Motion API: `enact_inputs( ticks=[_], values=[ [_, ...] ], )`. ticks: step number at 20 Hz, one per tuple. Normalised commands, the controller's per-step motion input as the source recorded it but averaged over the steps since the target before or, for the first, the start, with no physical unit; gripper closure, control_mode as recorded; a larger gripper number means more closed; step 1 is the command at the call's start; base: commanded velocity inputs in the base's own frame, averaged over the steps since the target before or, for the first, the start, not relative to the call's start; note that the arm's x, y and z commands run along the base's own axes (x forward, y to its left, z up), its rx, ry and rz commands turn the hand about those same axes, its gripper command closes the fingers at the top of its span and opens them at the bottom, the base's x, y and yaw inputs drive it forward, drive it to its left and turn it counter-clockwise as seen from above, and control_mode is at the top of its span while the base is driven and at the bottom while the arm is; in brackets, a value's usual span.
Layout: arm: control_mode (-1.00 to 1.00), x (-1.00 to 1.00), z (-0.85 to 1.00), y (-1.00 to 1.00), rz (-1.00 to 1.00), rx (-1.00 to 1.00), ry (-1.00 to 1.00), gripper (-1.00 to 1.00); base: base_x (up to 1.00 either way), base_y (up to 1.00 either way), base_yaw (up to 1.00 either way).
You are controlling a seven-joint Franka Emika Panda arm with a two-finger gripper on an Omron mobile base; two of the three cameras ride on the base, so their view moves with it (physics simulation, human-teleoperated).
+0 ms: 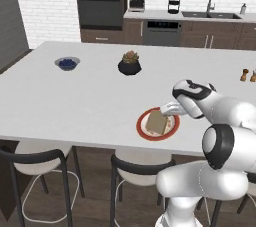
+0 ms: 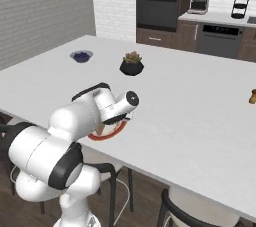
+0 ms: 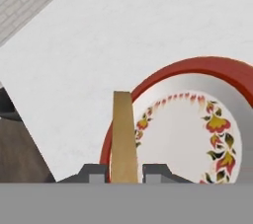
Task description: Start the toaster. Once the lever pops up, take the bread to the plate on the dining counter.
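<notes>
My gripper (image 3: 123, 173) is slightly open around the bread (image 3: 122, 136), a tan slice seen edge-on between the two dark fingertips (image 3: 91, 172). The slice is just over the near-left part of the plate (image 3: 197, 67), which has a red rim and a flowered white centre. From the left base camera the bread (image 1: 156, 122) looks tilted over the plate (image 1: 143, 131), near the front edge of the white dining counter (image 1: 75, 101), with the gripper (image 1: 167, 111) at its upper right. In the right base view my arm covers most of the plate (image 2: 109, 136). The toaster is out of view.
A small bowl of blue berries (image 1: 67, 63) and a black pot with a plant (image 1: 129, 65) stand farther back on the counter. Brown shakers (image 1: 245, 75) sit at the right. Black-framed stools (image 1: 37, 168) are tucked under the counter's front edge.
</notes>
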Motion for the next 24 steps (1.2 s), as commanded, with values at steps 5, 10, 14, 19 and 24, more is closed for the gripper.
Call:
enact_inputs(
  ticks=[5, 10, 14, 19, 24],
  values=[
    [-1.00, 0.00, -0.09, 0.00, 0.02, -0.02, 0.00, -1.00, 0.00, 0.00, 0.00],
    [-1.00, 0.00, -0.06, 0.00, 0.02, -0.04, 0.00, -1.00, 0.00, 0.00, 0.00],
    [-1.00, 0.00, -0.01, -0.08, 0.01, -0.06, 0.00, -1.00, 0.00, 0.00, 0.00],
    [-1.00, 0.00, 0.00, -0.30, 0.01, -0.08, -0.02, -1.00, 0.00, 0.00, 0.00],
    [-1.00, 0.00, 0.00, -0.40, 0.00, -0.10, -0.01, -1.00, 0.00, 0.00, 0.00]
  ],
)
